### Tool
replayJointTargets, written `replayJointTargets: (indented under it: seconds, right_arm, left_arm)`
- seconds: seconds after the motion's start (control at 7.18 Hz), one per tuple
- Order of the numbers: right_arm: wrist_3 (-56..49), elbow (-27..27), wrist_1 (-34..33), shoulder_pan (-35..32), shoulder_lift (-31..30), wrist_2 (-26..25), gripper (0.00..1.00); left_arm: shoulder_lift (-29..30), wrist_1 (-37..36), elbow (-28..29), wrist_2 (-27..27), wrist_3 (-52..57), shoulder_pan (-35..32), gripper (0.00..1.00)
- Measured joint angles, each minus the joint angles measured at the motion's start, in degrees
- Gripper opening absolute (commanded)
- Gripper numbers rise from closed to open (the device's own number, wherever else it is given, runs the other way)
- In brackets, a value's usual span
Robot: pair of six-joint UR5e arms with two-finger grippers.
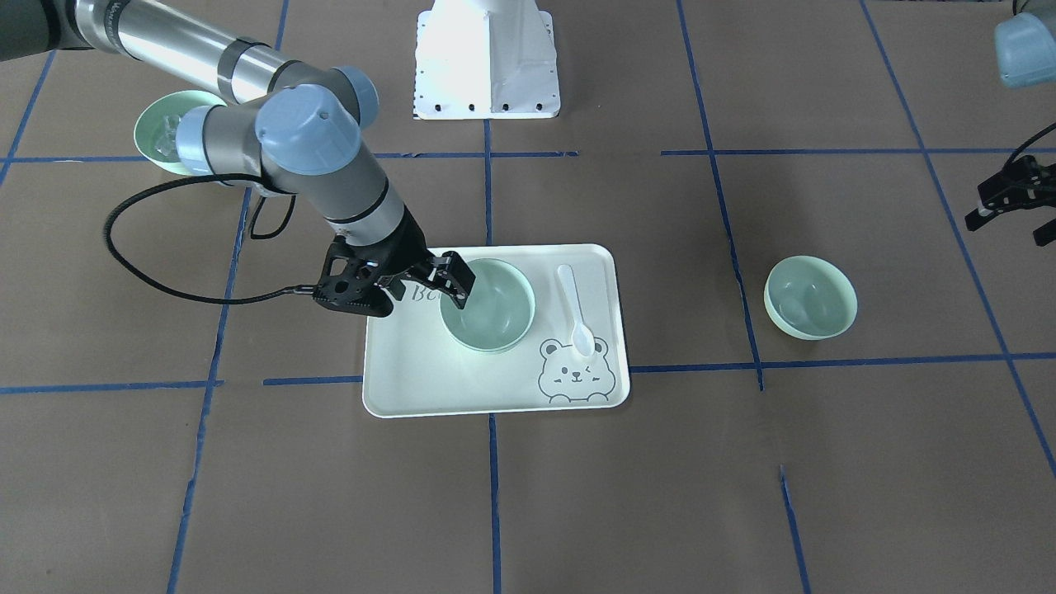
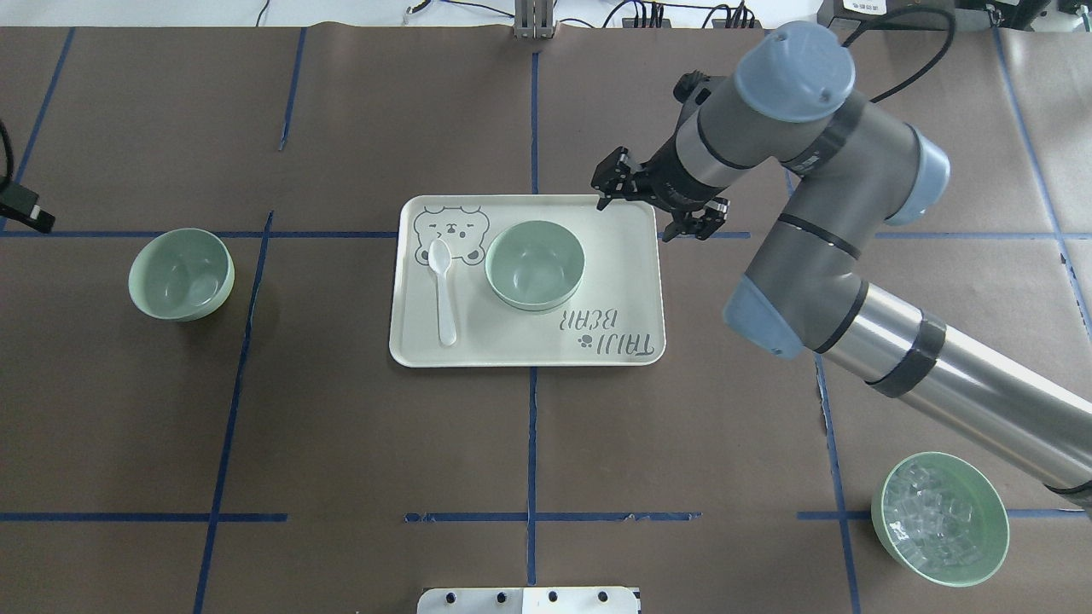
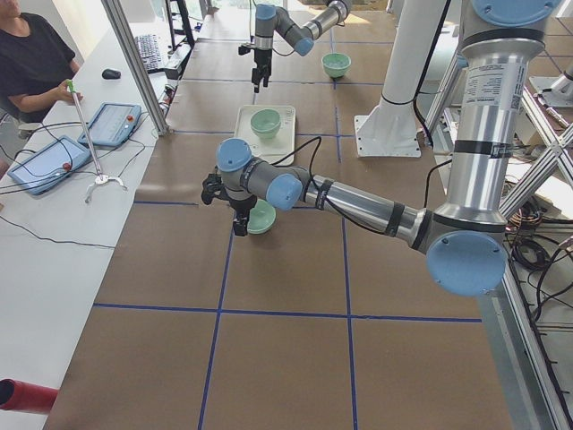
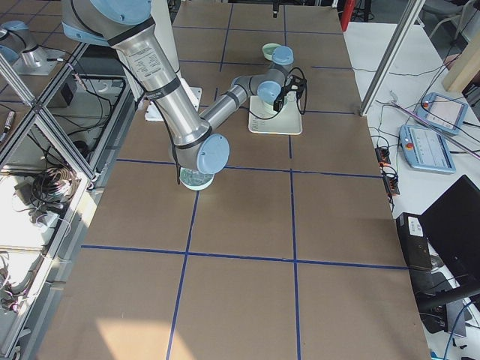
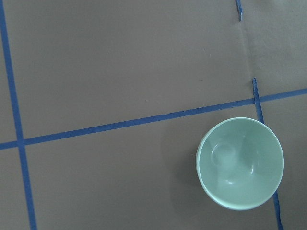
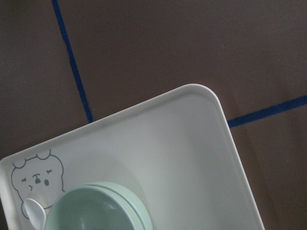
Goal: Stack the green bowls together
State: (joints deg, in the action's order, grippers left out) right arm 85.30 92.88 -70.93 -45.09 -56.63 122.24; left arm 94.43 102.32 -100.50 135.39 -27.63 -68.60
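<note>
The right gripper [image 2: 655, 207] hangs empty, jaws spread wide, over the far right corner of the tray [image 2: 631, 281]. The tray is a smooth cream rounded rectangle printed with a bear face and "TAIJI BEAR". Two nested green bowls [image 2: 535, 264], round and glossy, sit mid-tray beside a white spoon [image 2: 443, 290]. The third bowl [image 2: 181, 274] stands on the table [image 2: 341, 443] well left of the tray, near the left gripper [image 1: 1008, 210], which is likewise spread.

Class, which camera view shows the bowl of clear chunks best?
Overhead exterior: the bowl of clear chunks sits whole and unblocked. Front-facing and exterior right show it partly behind the right arm; exterior left shows it small and far; the wrist views miss it.
</note>
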Motion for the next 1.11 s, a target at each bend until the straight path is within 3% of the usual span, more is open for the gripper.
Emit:
replayJointTargets:
  seconds: [0.42, 0.56, 0.84, 0.98, 1.11]
  right_arm:
    - [-4.59, 3.5, 0.39, -3.11, -5.85, 2.16, 1.0]
    - [-4.85, 3.58, 0.43, -3.21, -6.12, 2.25, 1.0]
    - [-4.96, 3.58, 0.44, -3.25, -6.34, 2.25, 1.0]
    - [-4.97, 3.55, 0.44, -3.25, -6.4, 2.28, 1.0]
    - [-4.97, 3.54, 0.47, -3.25, -6.56, 2.27, 1.0]
  left_arm:
    - [0.34, 13.99, 8.79, -6.03, -12.5, 9.44, 0.86]
    - [0.76, 14.95, 10.16, -6.21, -12.99, 10.23, 0.66]
    - [1.48, 15.33, 11.17, -6.27, -13.27, 11.49, 0.43]
    - [1.9, 15.36, 11.62, -6.28, -13.28, 11.93, 0.08]
    - [2.53, 15.37, 12.09, -6.24, -13.36, 12.2, 0.0]
